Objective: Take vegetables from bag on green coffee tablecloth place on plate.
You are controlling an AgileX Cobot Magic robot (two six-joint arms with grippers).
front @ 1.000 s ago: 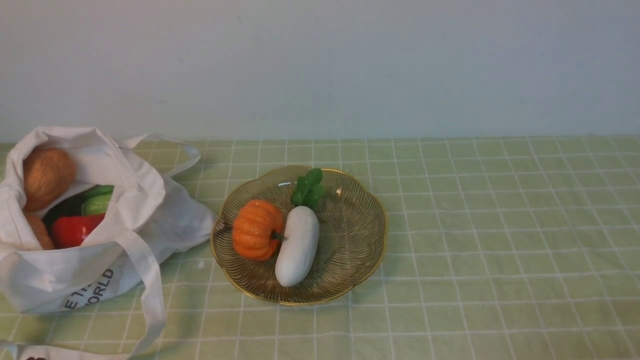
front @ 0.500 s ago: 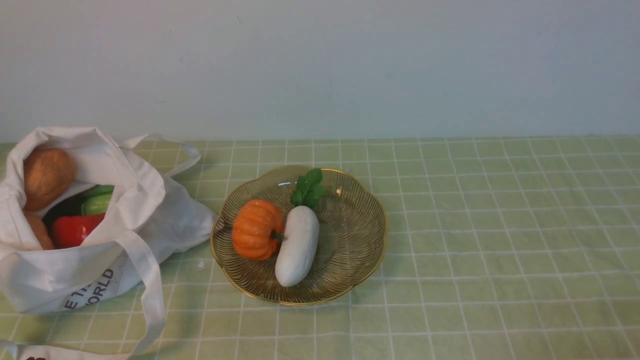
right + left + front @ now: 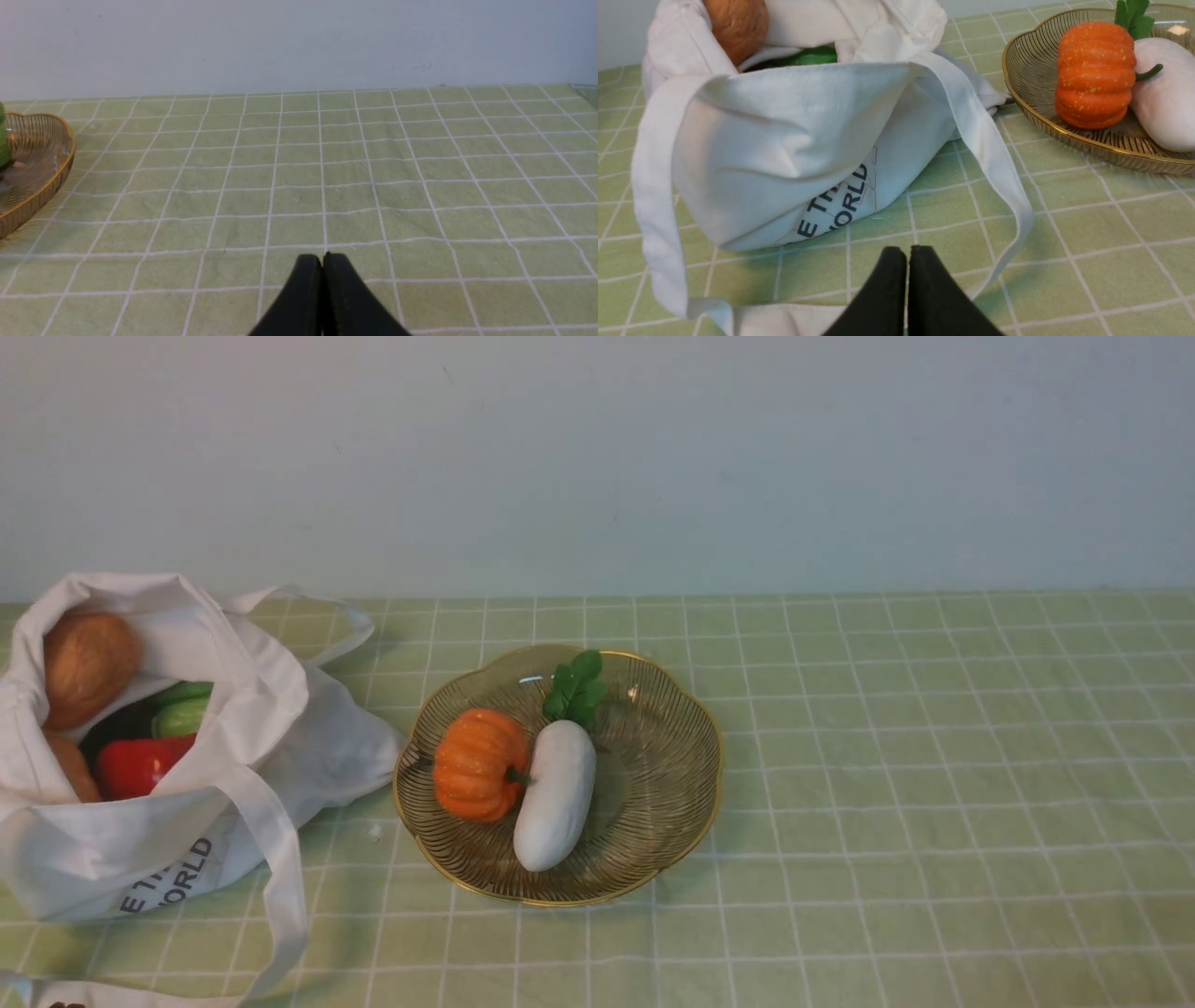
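The white tote bag (image 3: pixel 224 775) lies open at the left on the green checked tablecloth (image 3: pixel 934 756). In it are a brown round vegetable (image 3: pixel 89 663), a red pepper (image 3: pixel 140 763) and a green piece (image 3: pixel 182 709). The amber glass plate (image 3: pixel 653 803) holds an orange pumpkin (image 3: pixel 478 763) and a white radish (image 3: pixel 558 793) with green leaves. My left gripper (image 3: pixel 907 254) is shut and empty, low over the cloth in front of the bag (image 3: pixel 784 149). My right gripper (image 3: pixel 322 261) is shut and empty over bare cloth, right of the plate (image 3: pixel 42 186).
The bag's long strap (image 3: pixel 280 887) trails over the cloth toward the front edge, close to my left gripper (image 3: pixel 994 154). A pale wall (image 3: pixel 597 457) closes the far side of the table.
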